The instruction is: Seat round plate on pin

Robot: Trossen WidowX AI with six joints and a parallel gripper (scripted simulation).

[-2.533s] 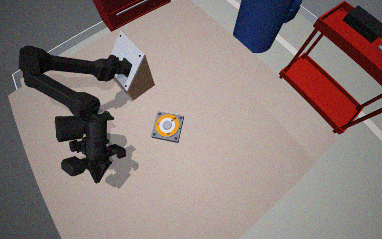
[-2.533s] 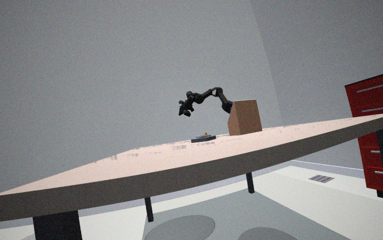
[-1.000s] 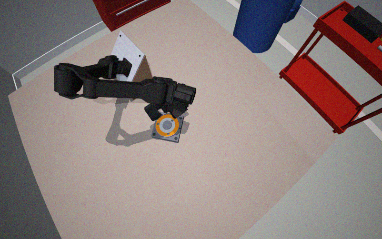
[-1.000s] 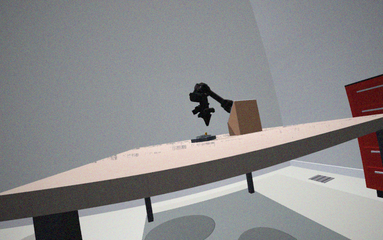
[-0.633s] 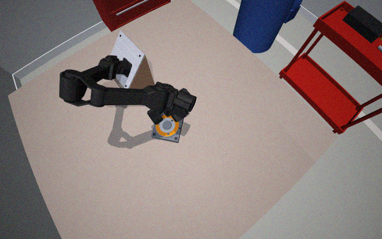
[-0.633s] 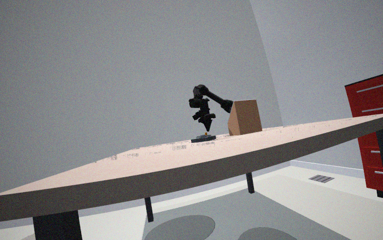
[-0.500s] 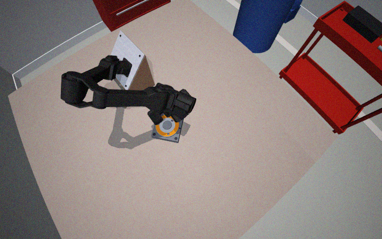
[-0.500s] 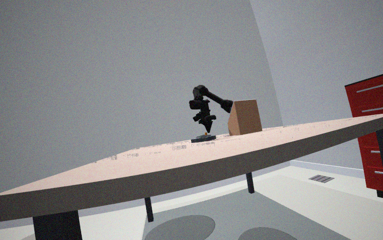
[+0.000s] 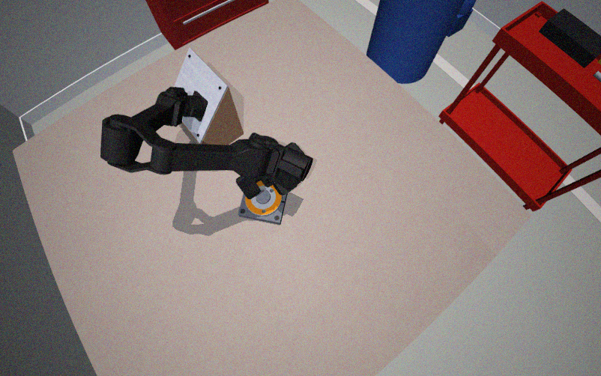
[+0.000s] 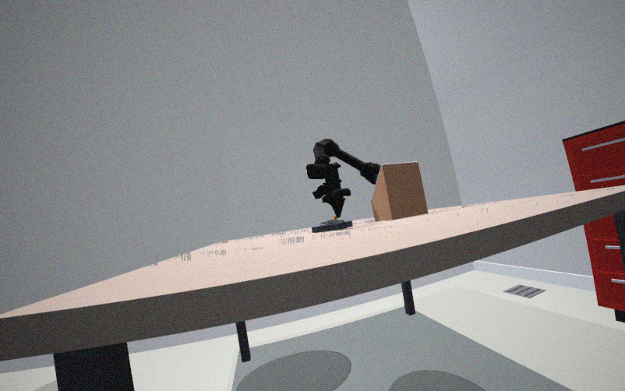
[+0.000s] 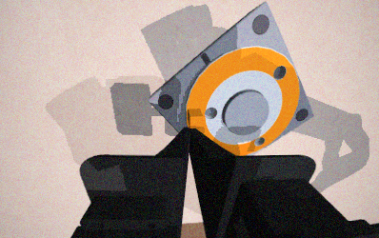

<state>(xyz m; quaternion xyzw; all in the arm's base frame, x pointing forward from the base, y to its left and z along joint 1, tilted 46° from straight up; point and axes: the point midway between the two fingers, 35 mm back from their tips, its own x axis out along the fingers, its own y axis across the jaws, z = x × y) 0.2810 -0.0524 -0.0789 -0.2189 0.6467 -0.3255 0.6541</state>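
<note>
On a square grey base [image 11: 257, 33], flat round orange plate [image 11: 240, 62], black wedge-shaped fingers pressed together, empty, at its tab [image 11: 194, 117].

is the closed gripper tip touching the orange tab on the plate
Cannot tell. In the wrist view the shut gripper tip meets the orange tab on the plate with no visible gap, but none of the views settles its height above it.

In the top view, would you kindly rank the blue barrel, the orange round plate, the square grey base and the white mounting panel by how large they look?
Largest to smallest, as they appear:
1. blue barrel, though cropped by the frame and farther from the camera
2. white mounting panel
3. square grey base
4. orange round plate, partly hidden under the hand
</note>
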